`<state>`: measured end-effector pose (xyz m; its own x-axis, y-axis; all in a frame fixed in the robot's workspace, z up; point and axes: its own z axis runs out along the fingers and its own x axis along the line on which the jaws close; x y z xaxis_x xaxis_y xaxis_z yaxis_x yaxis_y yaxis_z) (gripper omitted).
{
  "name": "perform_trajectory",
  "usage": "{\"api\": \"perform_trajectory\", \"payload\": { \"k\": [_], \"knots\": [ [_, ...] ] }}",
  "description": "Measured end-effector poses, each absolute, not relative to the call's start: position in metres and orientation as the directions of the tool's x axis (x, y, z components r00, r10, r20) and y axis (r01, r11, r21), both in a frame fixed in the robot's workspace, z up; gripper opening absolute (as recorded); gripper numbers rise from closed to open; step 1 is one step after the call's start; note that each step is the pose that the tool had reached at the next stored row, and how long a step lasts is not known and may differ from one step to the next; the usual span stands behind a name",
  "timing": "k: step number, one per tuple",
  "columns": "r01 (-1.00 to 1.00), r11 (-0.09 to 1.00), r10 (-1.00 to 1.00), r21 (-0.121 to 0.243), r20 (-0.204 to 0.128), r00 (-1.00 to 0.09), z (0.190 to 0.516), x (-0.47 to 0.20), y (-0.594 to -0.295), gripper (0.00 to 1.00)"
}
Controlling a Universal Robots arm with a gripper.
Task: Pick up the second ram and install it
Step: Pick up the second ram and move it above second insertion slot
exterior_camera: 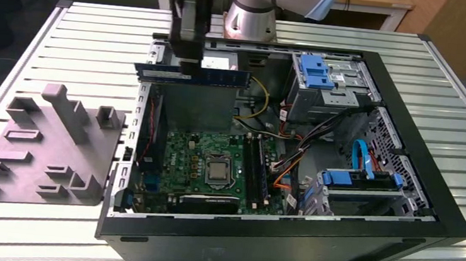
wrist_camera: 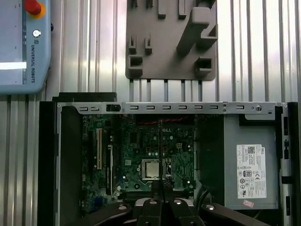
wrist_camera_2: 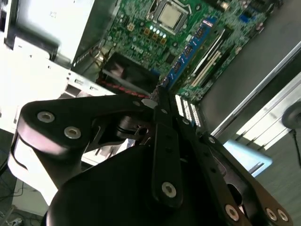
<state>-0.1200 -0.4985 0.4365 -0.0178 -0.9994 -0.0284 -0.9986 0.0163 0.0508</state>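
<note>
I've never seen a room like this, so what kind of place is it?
Likely a robot lab or workshop: the gripper holds the second ram over an open computer case on a slatted metal table.

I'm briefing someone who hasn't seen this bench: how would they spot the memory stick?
Find the open black computer case on the slatted table. Over its far end, toward the exterior view's left, the arm's tool holds the memory stick. It is a slim dark-blue strip hanging level in the air, above the green board.
</note>
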Motion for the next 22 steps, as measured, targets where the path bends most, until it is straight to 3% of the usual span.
{"api": "perform_trajectory", "payload": {
  "k": [22],
  "knots": [
    [-0.999,0.003,-0.999,0.052,-0.037,-0.005,0.414,-0.094,-0.497,0.11]
  ]
}}
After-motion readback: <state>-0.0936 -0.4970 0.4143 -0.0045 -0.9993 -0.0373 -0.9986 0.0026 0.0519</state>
